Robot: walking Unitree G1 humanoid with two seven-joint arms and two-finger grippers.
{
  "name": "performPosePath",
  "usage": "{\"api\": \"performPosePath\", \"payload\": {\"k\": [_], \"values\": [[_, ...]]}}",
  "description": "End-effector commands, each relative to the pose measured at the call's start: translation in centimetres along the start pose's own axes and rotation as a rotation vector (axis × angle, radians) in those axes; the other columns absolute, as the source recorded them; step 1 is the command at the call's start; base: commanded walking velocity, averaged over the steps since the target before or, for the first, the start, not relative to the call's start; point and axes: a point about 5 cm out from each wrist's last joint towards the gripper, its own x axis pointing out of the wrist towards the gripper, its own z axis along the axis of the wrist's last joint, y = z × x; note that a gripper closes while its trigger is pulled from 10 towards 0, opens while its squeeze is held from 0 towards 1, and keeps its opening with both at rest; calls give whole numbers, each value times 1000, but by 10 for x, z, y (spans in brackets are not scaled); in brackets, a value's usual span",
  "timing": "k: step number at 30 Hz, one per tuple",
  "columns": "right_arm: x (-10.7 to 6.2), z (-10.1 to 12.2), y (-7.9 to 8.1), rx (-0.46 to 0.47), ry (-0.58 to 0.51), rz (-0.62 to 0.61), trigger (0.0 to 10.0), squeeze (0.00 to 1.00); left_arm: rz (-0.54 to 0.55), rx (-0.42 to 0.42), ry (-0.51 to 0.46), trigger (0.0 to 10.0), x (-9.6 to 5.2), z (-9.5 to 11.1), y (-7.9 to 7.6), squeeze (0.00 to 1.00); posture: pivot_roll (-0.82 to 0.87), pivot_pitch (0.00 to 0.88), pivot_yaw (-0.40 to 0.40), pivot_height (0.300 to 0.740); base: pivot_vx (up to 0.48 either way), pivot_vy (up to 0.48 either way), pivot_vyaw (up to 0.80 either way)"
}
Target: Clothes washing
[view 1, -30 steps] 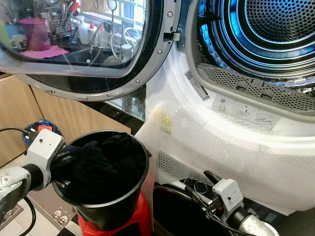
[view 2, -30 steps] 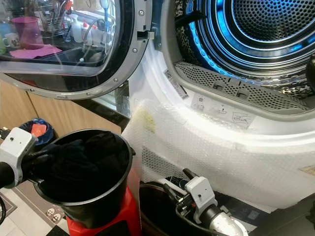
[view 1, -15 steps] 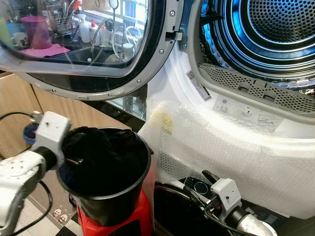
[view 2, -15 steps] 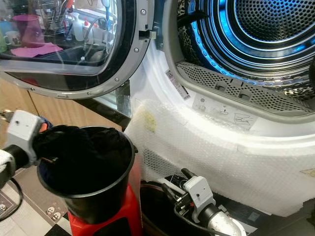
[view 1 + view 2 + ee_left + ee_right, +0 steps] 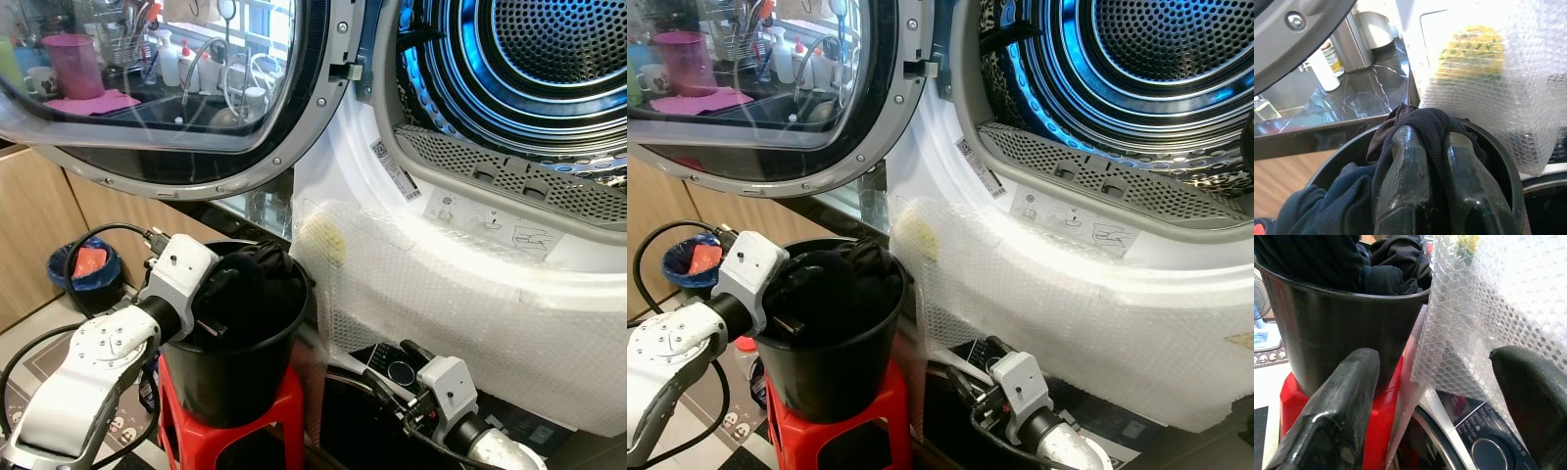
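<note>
While I scan view by view, I log:
Head views: my left gripper (image 5: 227, 299) reaches into the round black plastic bucket (image 5: 245, 367) on a red stool (image 5: 279, 423), beside the bubble-wrapped dryer front (image 5: 460, 304).
Left wrist: glossy fingers (image 5: 1405, 181) clamp soft dark clothes (image 5: 1425, 125) at the bucket's rim.
Right wrist: my right gripper (image 5: 1435, 396) hangs spread apart, nothing between its fingers, facing bucket and crinkled wrap.

Bright daylight, blue-lit drum (image 5: 549, 49), glare on bubble wrap (image 5: 441, 284), sharp.
</note>
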Motion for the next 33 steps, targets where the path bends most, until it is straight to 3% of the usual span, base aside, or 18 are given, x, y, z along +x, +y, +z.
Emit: {"api": "performPosePath", "payload": {"k": [1,11,16,24,33], "values": [[-1,1,1,-19,0,0,10000,0,-31,42,-99,10000,-1,19,-6,0,85,40,-65,740,0,0,0],[-2,0,1,-17,3,2,10000,0,-86,35,-99,10000,-4,19,-16,0,89,48,-64,740,0,0,0],[-1,0,2,-14,2,5,10000,0,-92,28,-160,10000,-2,35,-18,0,94,51,-66,740,0,0,0],[1,1,3,-14,-3,7,10000,0,-62,100,-212,10000,6,56,1,0,94,45,-61,740,0,0,0],[3,2,4,-6,-16,-3,10000,0,-62,141,-302,10000,10,81,7,0,88,32,-53,740,0,0,0]]}}
